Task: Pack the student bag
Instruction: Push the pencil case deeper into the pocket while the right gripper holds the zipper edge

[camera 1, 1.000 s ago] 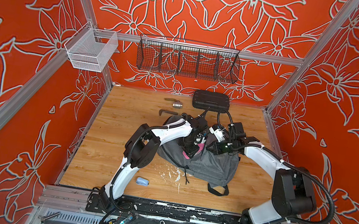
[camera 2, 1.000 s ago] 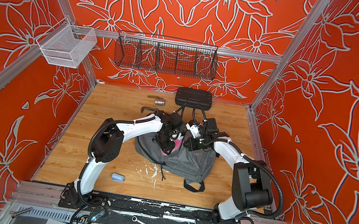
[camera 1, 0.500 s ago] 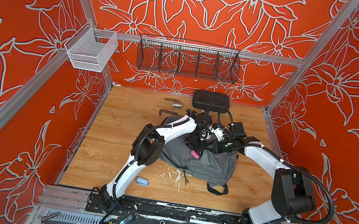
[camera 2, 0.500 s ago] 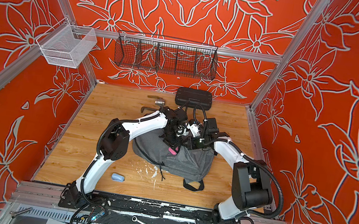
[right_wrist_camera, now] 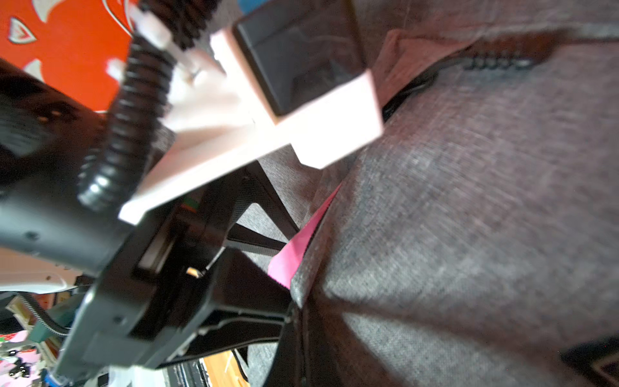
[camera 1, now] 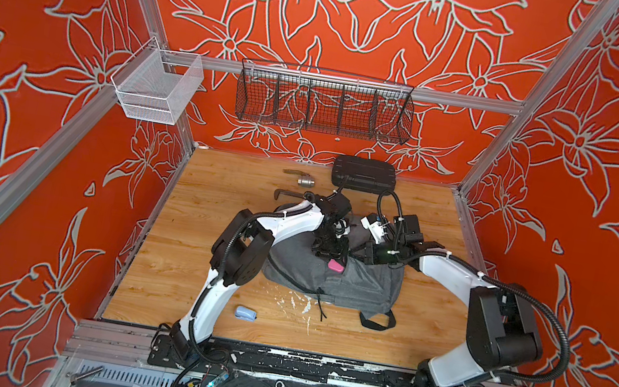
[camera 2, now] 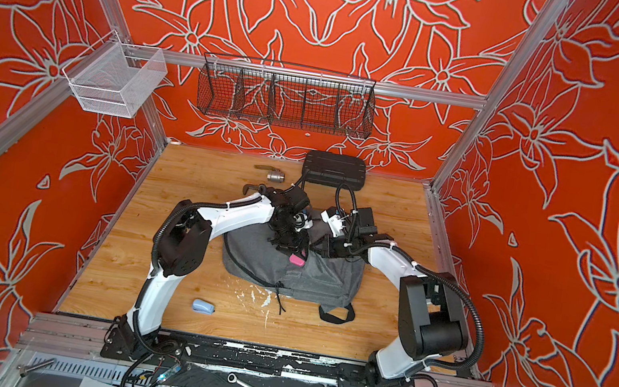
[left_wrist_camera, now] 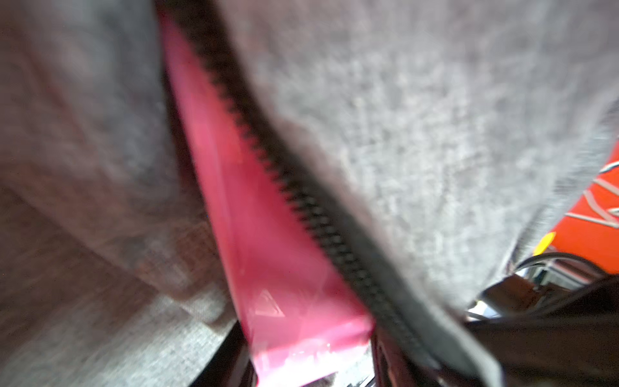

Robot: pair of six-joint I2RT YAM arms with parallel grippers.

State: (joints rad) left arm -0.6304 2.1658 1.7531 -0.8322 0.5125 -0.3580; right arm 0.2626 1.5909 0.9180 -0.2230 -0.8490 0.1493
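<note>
Movement in the last second belongs to the left arm. A second ago its elbow sat lower and its wrist was sunk in the raised mouth of the large grey heathered fabric backpack, the student bag. Half a second ago the arm had swung up over the bag's far half and the fabric had settled flatter. From then to now it has drawn back to the left, and the bag has shifted slightly with it. The right arm has kept its place throughout.

The bag lies flat in the middle of the wooden floor, black straps trailing off its near edge. A flat bright pink plastic piece pokes out of the bag's top face, just on the near side of the left gripper. In the left wrist view the pink piece runs into the slot alongside the black zipper teeth, which overlap one long edge. The jaws pinch its outer end.

The right gripper touches the bag's far edge, close beside the left one, with jaws pressed together. It is nipping the fabric at the edge of the slot, perhaps to hold it open.

My reading is that the pink piece is partly in and not yet stowed. It probably needs a further push along the slot, and the teeth could snag its edge.

A black ribbed hard plastic case sits beyond the bag, and a small pale blue object lies nearer than it. Both are still unpacked.
</note>
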